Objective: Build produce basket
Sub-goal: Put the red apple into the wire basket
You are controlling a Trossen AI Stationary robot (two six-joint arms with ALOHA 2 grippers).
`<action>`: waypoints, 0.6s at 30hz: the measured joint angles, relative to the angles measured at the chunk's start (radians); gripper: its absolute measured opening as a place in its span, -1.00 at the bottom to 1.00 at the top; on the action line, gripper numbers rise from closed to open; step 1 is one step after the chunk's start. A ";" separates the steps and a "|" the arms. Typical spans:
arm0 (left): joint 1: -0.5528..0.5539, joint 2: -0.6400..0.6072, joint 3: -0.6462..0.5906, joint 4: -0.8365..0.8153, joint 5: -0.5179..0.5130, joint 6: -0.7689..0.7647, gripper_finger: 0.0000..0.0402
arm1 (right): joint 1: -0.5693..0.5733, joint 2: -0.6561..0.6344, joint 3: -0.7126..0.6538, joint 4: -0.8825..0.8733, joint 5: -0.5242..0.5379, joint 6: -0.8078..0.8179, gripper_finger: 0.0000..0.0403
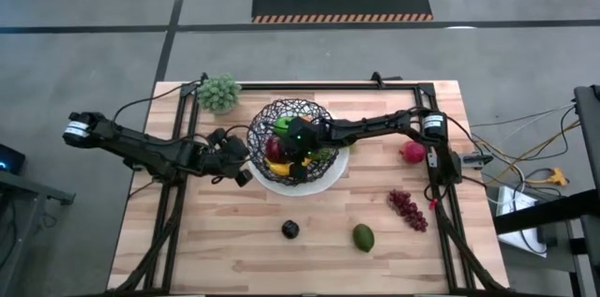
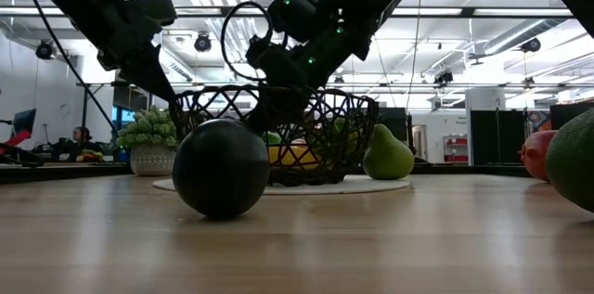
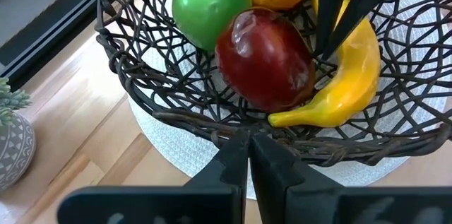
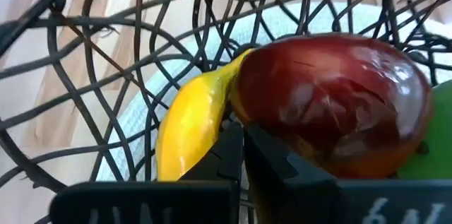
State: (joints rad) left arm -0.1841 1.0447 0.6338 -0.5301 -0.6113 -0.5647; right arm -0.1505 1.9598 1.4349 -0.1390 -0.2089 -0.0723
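Right tool (image 4: 240, 136) pressed together inside basket (image 1: 281, 114) beside banana (image 4: 187, 128); left tool (image 3: 248, 146) pinching basket rim.

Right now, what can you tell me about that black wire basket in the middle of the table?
The round black woven-wire basket is an open, see-through mesh bowl, upright on a flat white round plate near the wooden table's middle. Inside lie a green apple, a red apple, a yellow banana and an orange piece. The left tool, shut, sits at its outer rim; the right tool, shut, reaches inside beside the banana.
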 joint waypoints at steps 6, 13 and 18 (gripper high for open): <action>0.000 0.000 0.000 0.000 0.001 -0.006 -0.99 | 0.000 -0.029 0.028 -0.096 0.074 -0.019 -0.96; 0.000 0.000 -0.001 0.002 0.003 -0.006 -0.99 | -0.032 -0.065 0.079 -0.221 0.309 -0.126 -0.96; 0.000 0.000 -0.001 0.002 0.003 -0.006 -0.99 | -0.081 -0.030 0.079 -0.156 0.239 -0.123 -0.96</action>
State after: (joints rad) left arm -0.1841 1.0447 0.6331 -0.5285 -0.6079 -0.5706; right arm -0.2311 1.9298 1.5135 -0.2946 0.0305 -0.1951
